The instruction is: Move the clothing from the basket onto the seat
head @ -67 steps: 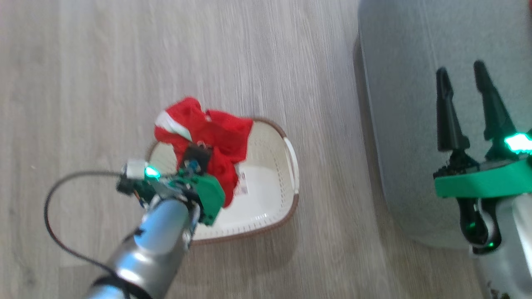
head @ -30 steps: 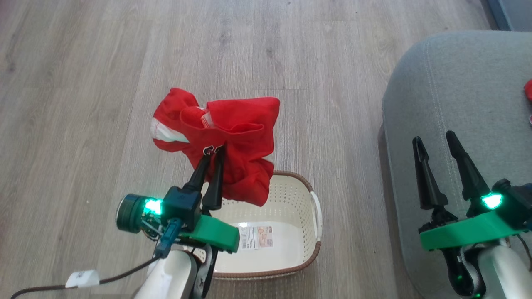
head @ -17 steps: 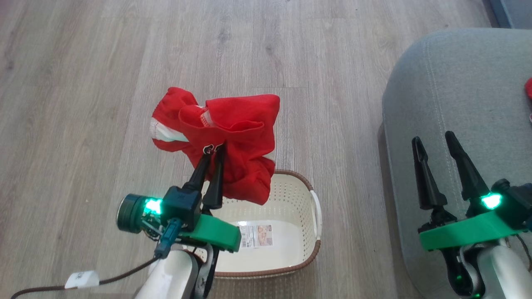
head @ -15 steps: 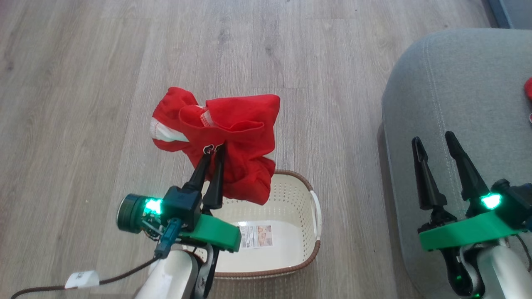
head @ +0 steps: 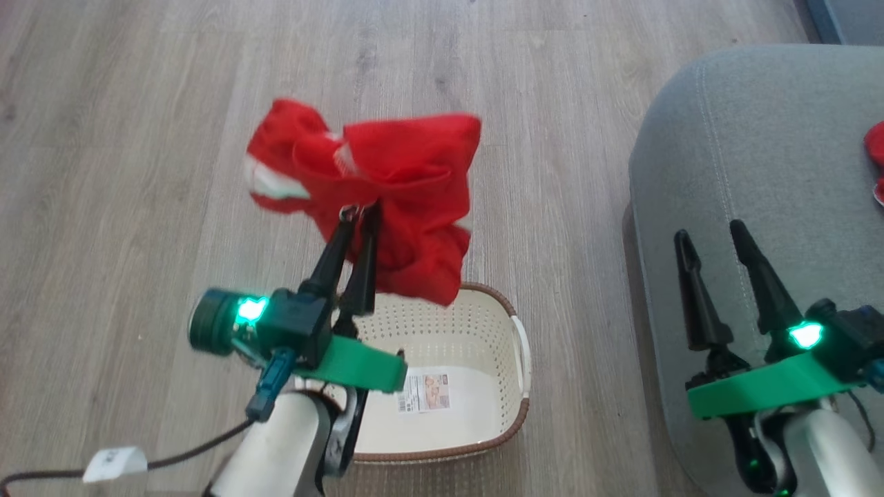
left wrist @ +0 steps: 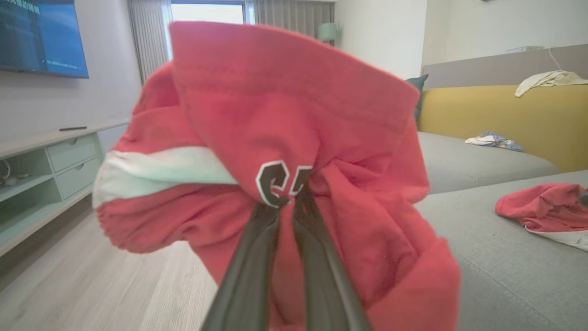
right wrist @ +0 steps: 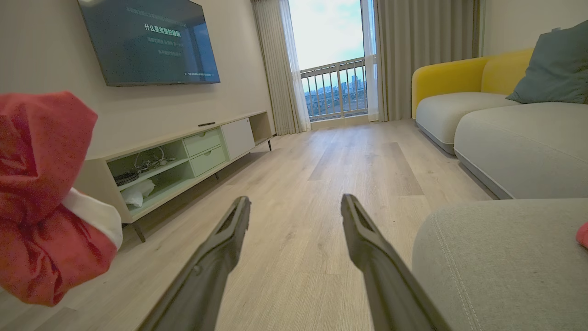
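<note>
My left gripper (head: 360,210) is shut on a bright red garment (head: 397,186) with white trim and a dark letter logo, held up in the air above the far rim of the basket (head: 494,421). In the left wrist view the same garment (left wrist: 285,138) bunches around my closed left gripper (left wrist: 287,198). The cream basket holds nothing but its label sticker. A second red garment (head: 876,155) lies on the grey seat (head: 760,138) at the right edge, also seen as red cloth (left wrist: 544,207). My right gripper (head: 708,231) hangs open over the seat's near left part, its fingers (right wrist: 227,239) spread with nothing between them.
Pale wood floor (head: 138,138) surrounds the basket. A low TV cabinet (right wrist: 183,151) runs along the left wall under a wall screen. A yellow-backed sofa (right wrist: 459,92) stands beyond the seat. A cable (head: 173,452) trails from my left wrist.
My left gripper has lifted the red garment a little higher and slightly right; the cloth is blurred from the motion. The head view has shifted a bit. My right gripper stays open.
</note>
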`<state>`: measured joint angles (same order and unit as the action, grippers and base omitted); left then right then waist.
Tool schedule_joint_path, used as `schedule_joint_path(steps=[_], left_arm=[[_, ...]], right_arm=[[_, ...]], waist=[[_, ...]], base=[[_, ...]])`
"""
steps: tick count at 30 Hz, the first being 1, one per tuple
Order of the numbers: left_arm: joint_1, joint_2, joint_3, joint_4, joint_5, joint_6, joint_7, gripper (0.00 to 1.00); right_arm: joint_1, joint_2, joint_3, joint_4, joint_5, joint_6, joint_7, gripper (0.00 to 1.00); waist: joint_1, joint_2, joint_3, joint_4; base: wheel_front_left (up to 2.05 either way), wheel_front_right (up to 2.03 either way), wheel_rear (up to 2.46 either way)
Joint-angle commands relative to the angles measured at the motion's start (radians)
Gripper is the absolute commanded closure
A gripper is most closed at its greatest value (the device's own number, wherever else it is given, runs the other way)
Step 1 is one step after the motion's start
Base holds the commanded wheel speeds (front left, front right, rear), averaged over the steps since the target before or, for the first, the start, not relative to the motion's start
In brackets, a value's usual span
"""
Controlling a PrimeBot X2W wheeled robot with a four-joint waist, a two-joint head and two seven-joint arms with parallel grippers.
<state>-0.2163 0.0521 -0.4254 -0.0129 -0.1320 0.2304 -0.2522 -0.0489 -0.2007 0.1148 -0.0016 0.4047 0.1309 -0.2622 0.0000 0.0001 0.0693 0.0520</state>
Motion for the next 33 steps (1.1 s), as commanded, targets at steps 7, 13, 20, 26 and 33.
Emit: schedule_joint_path(steps=[7, 13, 20, 26, 33], left_arm=[[-0.121, -0.002, 0.013, -0.049, 0.028, -0.034, -0.010, 1.00], [-0.165, -0.002, -0.014, -0.039, 0.025, -0.059, -0.010, 1.00], [-0.197, -0.002, -0.076, -0.015, 0.010, -0.079, -0.010, 1.00], [-0.213, -0.002, -0.124, 0.000, -0.022, -0.082, -0.010, 1.00], [-0.221, -0.002, -0.192, 0.010, -0.059, -0.075, -0.010, 1.00]], right_arm=[[-0.053, -0.029, 0.111, -0.107, 0.025, 0.000, 0.000, 0.00], [-0.092, -0.090, 0.254, -0.164, 0.027, 0.000, 0.000, 0.00], [-0.156, -0.156, 0.410, -0.188, -0.031, 0.000, 0.000, 0.00], [-0.193, -0.177, 0.465, -0.157, -0.103, 0.000, 0.000, 0.00], [-0.215, -0.154, 0.458, -0.097, -0.178, 0.000, 0.000, 0.00]], waist=[[0.0000, -0.0001, 0.018, -0.017], [0.0000, -0.0001, 0.038, -0.024], [0.0000, -0.0001, 0.045, -0.026], [0.0000, -0.0001, 0.038, -0.020], [0.0000, -0.0001, 0.024, -0.013]], base=[[0.00, 0.00, 0.00], [0.00, 0.00, 0.00], [0.00, 0.00, 0.00], [0.00, 0.00, 0.00], [0.00, 0.00, 0.00]])
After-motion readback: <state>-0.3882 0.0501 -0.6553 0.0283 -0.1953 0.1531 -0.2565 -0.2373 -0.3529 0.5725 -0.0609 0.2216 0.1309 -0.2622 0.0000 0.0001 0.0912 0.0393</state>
